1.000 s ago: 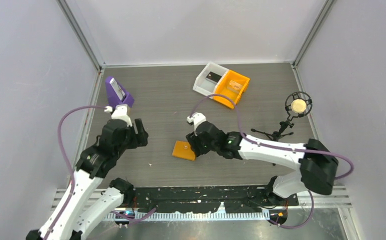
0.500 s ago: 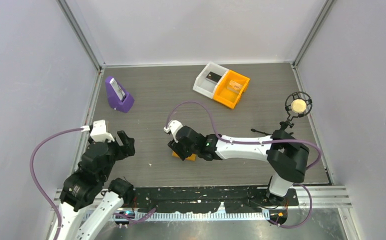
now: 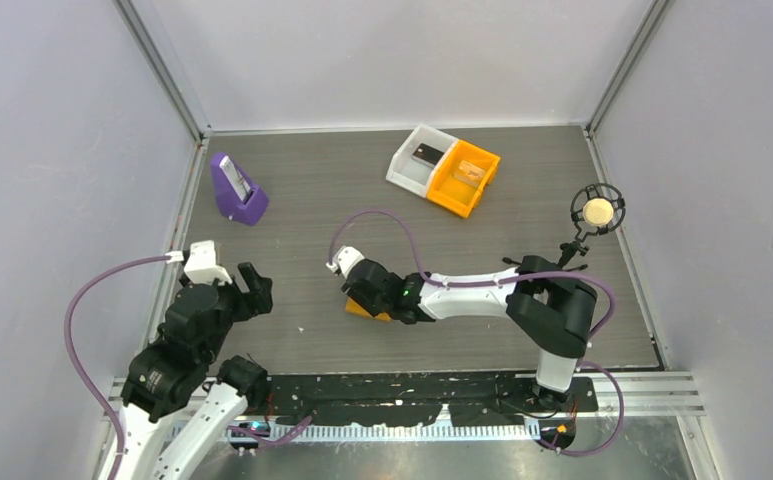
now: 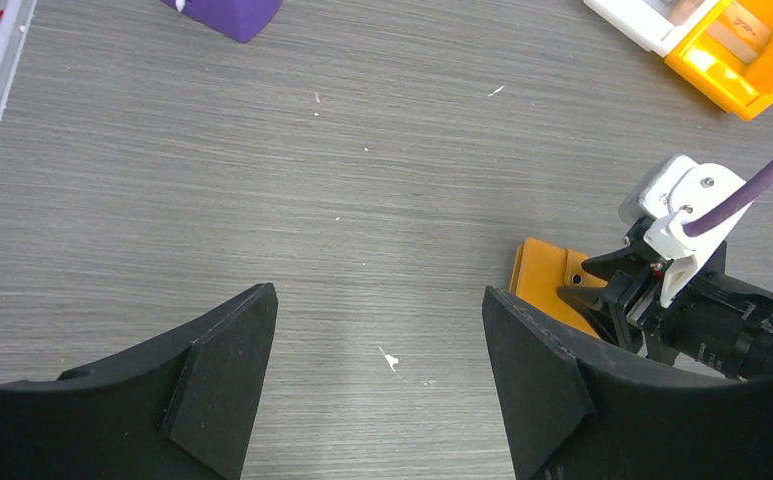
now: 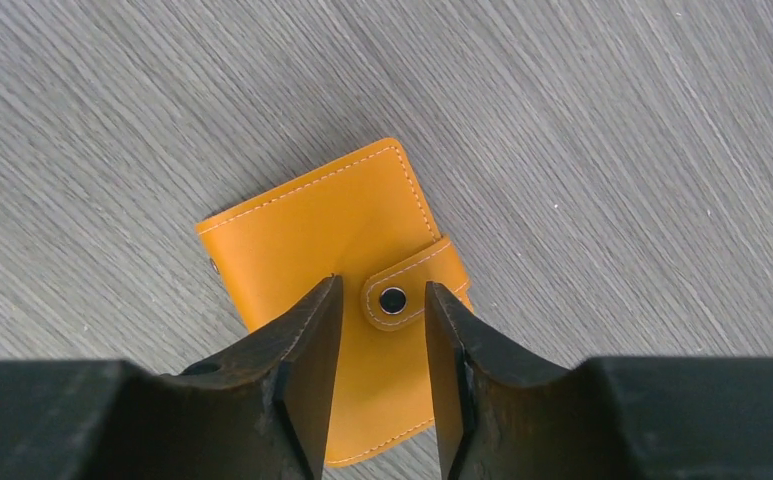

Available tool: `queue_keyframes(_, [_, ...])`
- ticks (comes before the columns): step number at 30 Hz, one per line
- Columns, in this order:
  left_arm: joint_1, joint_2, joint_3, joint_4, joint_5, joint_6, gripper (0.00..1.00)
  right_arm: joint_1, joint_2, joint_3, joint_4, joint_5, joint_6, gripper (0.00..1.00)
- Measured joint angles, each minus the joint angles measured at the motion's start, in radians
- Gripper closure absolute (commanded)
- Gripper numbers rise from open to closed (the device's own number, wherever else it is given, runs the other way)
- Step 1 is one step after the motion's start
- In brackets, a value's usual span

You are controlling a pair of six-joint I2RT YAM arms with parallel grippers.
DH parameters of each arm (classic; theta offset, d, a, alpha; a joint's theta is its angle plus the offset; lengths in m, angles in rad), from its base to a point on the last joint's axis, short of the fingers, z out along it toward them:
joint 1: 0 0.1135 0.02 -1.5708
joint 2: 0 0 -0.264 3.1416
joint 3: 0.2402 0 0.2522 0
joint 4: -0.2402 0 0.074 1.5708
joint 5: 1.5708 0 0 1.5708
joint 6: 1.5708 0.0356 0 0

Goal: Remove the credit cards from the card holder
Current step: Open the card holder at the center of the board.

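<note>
Straddling the short strap tab [image 5: 424, 268] of the small flat orange stitched card holder [image 5: 307, 235], with the right gripper [image 5: 380, 292] pointing down at a slant: black fingers [image 5: 302, 380] set narrow yet apart, one on either side of the round dark stud [image 5: 393, 299], pinching nothing. Folded shut like a book, tab snapped over the front, flat on the dark grey wood-grain table [image 5: 612, 120]. From overhead, only a sliver of orange poking out from under the right wrist, about mid-table and somewhat nearer the arms' bases than the far wall.

Well apart to the left: the left gripper [image 4: 377, 300], spread wide, holding nothing, hovering over bare tabletop and looking toward the holder. Between the two, only a few pale specks [image 4: 390, 358] on the wood.

Farther out, near the far edge: a white rectangular plastic bin [image 3: 405, 168] with a dark flat item inside, touching an orange rectangular plastic bin [image 3: 454, 196] on its right, with something pale inside. Near the far left corner, a purple wedge-shaped stand [image 3: 245, 208] propping a grey slab at a tilt. By the right edge, a round pale microphone [image 3: 596, 211] in a black ring mount on a small black tripod.

Counting up: one card holder, one stud, two bins, one purple stand, one microphone, two arms, each trailing one purple cable [image 4: 757, 175].
</note>
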Motion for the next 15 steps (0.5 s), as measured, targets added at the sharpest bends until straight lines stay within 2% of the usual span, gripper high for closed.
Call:
queue_keyframes(4, [0.0,0.009,0.0,0.0,0.011,0.001,0.22,0.003,0.0,-0.023,0.033,0.035,0.016,0.7])
queue_keyframes(10, [0.0,0.014,-0.001,0.0,0.018,0.001,0.22,0.005,-0.008,-0.066,0.097,0.085,0.042,0.92])
queue_keyframes(15, [0.0,0.045,-0.001,-0.001,0.041,-0.008,0.22,0.005,-0.027,-0.089,0.125,0.09,0.055,0.95])
